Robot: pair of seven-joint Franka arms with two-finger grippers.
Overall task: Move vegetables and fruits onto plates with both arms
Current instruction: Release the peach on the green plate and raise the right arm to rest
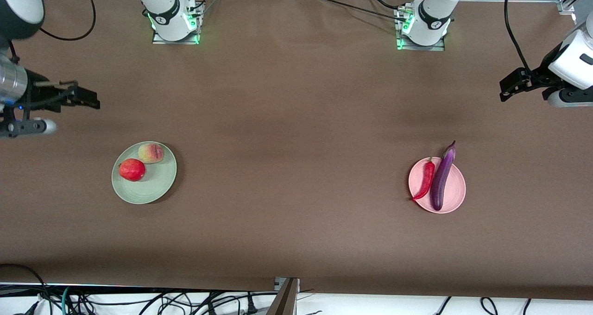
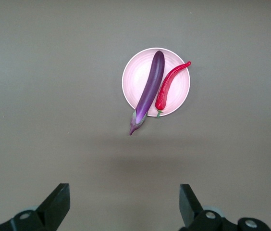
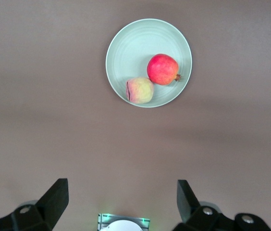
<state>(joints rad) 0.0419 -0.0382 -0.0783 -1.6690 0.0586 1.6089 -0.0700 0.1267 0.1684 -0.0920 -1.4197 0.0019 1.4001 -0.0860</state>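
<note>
The pale green plate (image 1: 153,187) holds the red pomegranate-like fruit (image 1: 132,170) and the yellow-green peach (image 1: 151,153), side by side. The pale pink plate (image 1: 456,190) holds the red chili pepper (image 1: 426,179) and the purple eggplant (image 1: 442,176), whose stem end overhangs the rim. My right gripper (image 1: 90,101) is open and empty, high over the table at the right arm's end. My left gripper (image 1: 506,89) is open and empty, high at the left arm's end. The left wrist view shows the pink plate (image 2: 140,72), eggplant (image 2: 150,89) and chili (image 2: 169,84). The right wrist view shows the green plate (image 3: 130,48), pomegranate (image 3: 163,69) and peach (image 3: 139,90).
The two arm bases (image 1: 175,18) (image 1: 426,23) stand along the table edge farthest from the front camera. Cables and a metal post (image 1: 285,296) lie along the nearest edge. Brown tabletop (image 1: 296,166) spans between the two plates.
</note>
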